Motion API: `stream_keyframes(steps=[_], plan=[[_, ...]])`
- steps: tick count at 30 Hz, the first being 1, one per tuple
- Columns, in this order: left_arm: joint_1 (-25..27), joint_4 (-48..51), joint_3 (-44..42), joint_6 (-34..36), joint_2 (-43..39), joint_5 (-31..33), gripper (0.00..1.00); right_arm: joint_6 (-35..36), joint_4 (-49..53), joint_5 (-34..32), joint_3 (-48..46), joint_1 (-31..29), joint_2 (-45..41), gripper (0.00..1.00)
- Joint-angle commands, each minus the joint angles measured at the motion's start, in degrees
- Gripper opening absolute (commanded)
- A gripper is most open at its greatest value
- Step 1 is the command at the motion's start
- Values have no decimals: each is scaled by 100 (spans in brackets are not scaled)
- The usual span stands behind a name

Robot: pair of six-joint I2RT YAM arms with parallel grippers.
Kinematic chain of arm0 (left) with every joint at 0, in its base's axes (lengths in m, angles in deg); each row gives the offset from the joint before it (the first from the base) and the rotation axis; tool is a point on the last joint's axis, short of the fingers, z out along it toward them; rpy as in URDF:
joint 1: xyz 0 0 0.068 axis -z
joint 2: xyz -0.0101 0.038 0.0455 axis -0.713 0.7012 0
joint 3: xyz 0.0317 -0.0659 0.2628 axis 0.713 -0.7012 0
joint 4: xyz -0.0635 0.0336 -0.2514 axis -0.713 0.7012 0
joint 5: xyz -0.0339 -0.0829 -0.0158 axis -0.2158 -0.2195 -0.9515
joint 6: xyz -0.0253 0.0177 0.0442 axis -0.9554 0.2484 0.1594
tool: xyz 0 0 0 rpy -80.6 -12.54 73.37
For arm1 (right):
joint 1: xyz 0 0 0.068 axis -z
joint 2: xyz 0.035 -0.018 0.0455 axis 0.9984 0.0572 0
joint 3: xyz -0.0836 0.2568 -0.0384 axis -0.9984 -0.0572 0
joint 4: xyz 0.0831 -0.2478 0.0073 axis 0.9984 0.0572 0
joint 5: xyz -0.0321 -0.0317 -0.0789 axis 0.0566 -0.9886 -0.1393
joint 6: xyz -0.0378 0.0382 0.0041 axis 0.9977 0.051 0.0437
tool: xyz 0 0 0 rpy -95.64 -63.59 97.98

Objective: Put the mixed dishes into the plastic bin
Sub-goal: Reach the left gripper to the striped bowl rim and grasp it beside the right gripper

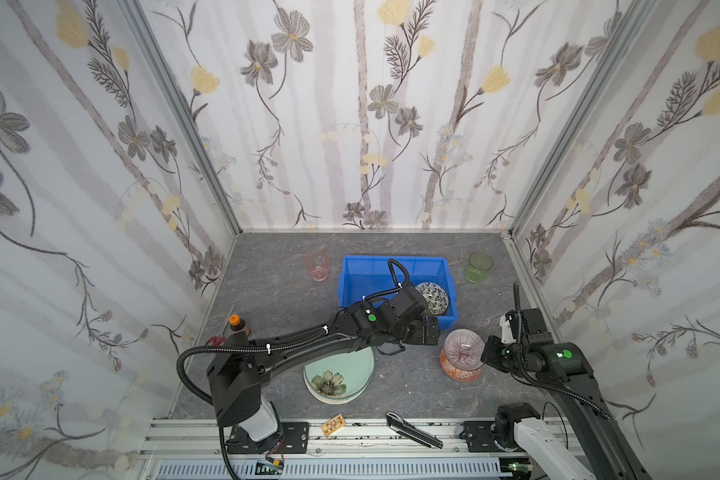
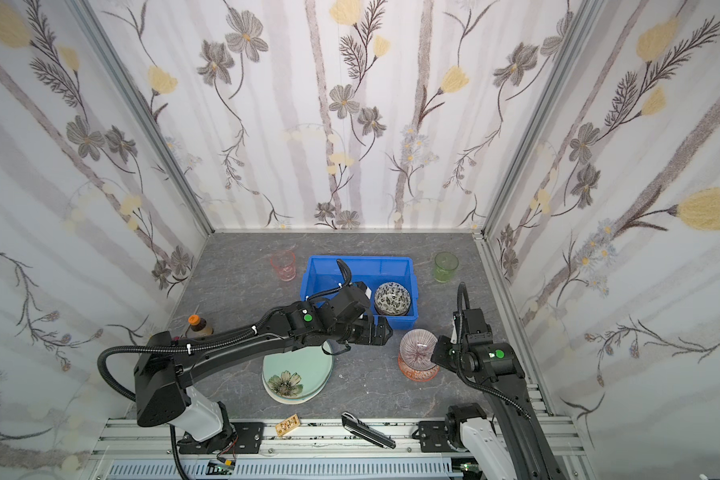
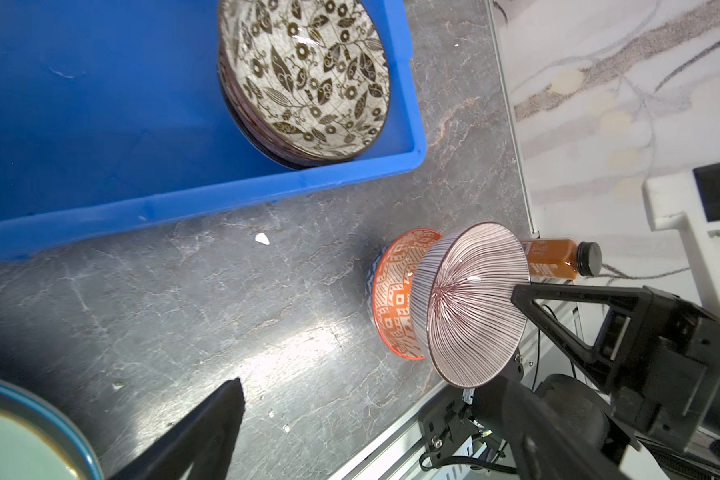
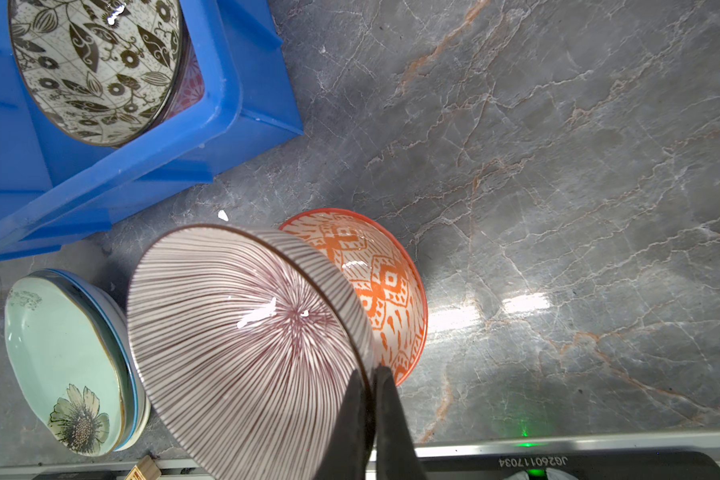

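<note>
— Why is the striped bowl [image 4: 242, 332] tipped, just beside the blue bin [image 4: 221, 62]?
— Your right gripper [image 4: 371, 372] pinches its rim, I think to lift it off the orange bowl [image 4: 387, 291]. Your left gripper [image 2: 383, 332] is spread wide, empty

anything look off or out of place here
The striped bowl hangs steeply tilted, pinched at its rim by the right gripper, over the orange bowl. A small white fleck lies on the table near the blue bin; I can't tell what it is.
</note>
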Motion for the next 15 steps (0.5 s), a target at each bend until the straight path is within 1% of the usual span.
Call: stream_keyframes(steps=[1,4,8,11,15], plan=[[123,-88,150,-145,138,177,100,22,-229,161,195,-81,45,5],[238,-88,347,-169,349,224,98,-12,-246,157,293,-178,96,5],[328,-88,581,-219,619,318,93,-97,-345,178,343,-327,161,5],[357,-88,723,-233,763,357,87,-174,-409,178,369,-453,189,5],[401,-88,799,-292,913,396,76,-195,-440,160,452,-557,223,5]])
